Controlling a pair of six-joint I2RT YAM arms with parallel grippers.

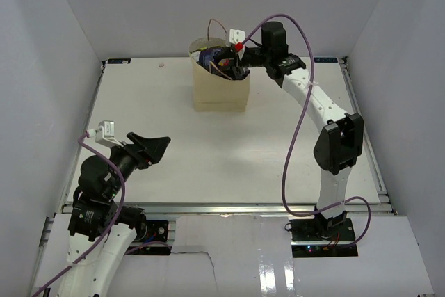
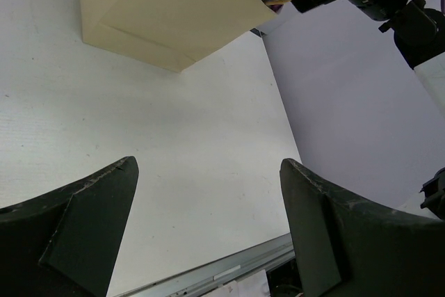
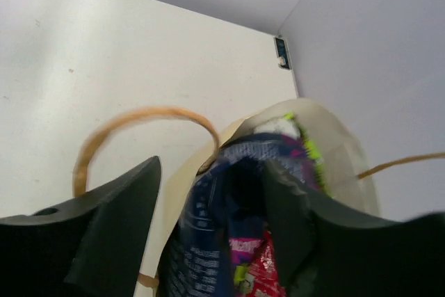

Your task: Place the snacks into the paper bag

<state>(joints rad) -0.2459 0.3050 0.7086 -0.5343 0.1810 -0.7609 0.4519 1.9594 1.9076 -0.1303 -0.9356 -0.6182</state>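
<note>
- Right end effector (image 3: 212, 165): jaws partly spread at the mouth of the paper bag (image 1: 219, 92), with the snacks (image 3: 201, 241) inside below.
- Left end effector (image 1: 156, 145): wide, empty, above the counter (image 1: 229, 158).
- Advised: release fully and rise straight up, clear of the handle (image 3: 139, 119).

White bench (image 1: 208, 165) fills the middle, white walls (image 1: 42, 67) left, right and far; metal rail (image 1: 229, 208) along the near edge, small label (image 1: 323, 59) far right.

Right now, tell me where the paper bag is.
In the top view, the bag stands at the far middle of the table, the right claw over its mouth.
</note>
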